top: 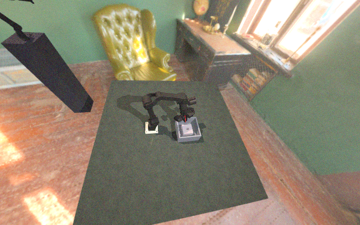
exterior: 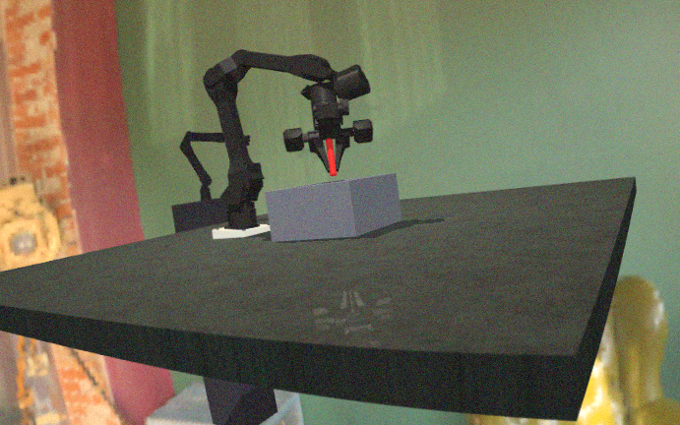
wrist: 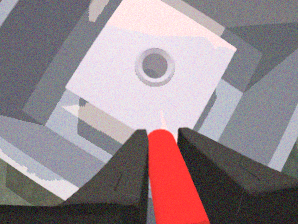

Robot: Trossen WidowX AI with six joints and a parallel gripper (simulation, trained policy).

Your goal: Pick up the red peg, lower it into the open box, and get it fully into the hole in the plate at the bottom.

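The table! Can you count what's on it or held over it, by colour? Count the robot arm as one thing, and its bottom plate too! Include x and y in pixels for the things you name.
Red: 1, the peg (top: 185, 118) (exterior: 331, 157) (wrist: 172, 175)
Black: 1, the robot arm (top: 171, 96) (exterior: 229, 113)
White: 2, the arm's bottom plate (top: 151, 132) (exterior: 225, 232) and the plate with the hole in the box
Grey: 1, the open box (top: 189, 138) (exterior: 313, 212)
Total: 5

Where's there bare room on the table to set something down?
Widest: the dark table's stretch between the box and its wall-less near edge. Crowded: around the box, under the gripper, and beside the white base plate.
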